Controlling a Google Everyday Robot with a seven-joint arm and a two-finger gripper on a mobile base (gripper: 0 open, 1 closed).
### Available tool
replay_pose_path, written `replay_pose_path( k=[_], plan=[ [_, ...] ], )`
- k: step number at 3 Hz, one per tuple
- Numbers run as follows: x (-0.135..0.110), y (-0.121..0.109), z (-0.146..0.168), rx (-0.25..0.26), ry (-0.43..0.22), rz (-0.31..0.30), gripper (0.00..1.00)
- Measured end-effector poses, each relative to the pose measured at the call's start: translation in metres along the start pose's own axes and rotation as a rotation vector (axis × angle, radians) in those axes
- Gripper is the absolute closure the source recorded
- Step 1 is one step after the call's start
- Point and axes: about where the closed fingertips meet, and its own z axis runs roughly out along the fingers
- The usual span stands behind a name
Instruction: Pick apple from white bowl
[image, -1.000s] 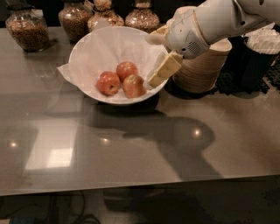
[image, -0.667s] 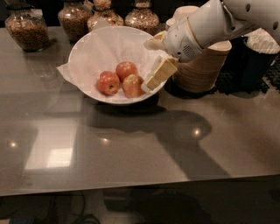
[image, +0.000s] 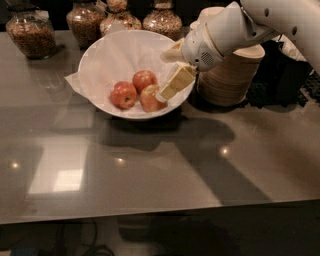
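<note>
The white bowl (image: 107, 55), wide and lined with crinkled white paper, stands at the back middle of the grey table. Three red apples lie in it. The apple (image: 149, 99) with the paler blush is the rightmost one; a redder apple (image: 123, 94) lies to its left and another (image: 143, 79) behind it. My gripper (image: 165, 75) reaches in over the bowl's right rim from the right. It is open and empty, and its lower fingertip (image: 167, 91) is right beside the blushed apple's right side.
Several glass jars (image: 32, 30) of brown food stand along the back edge. A stack of small tan bowls (image: 230, 75) stands just right of the white bowl, under my arm. Dark items (image: 285, 75) stand at the far right. The grey table (image: 150, 165) extends toward the front.
My gripper has moved left, from the bowl's right rim further in toward the rightmost apple. The apples and the bowl have not moved.
</note>
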Motion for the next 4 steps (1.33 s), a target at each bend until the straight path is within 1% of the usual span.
replay_pose_path(
  k=[1, 3, 4],
  plan=[
    [0.003, -0.005, 0.012, -0.011, 0.016, 0.023, 0.21],
    [0.014, -0.011, 0.034, -0.018, 0.049, 0.048, 0.20],
    [0.014, -0.011, 0.034, -0.018, 0.049, 0.048, 0.02]
  ],
)
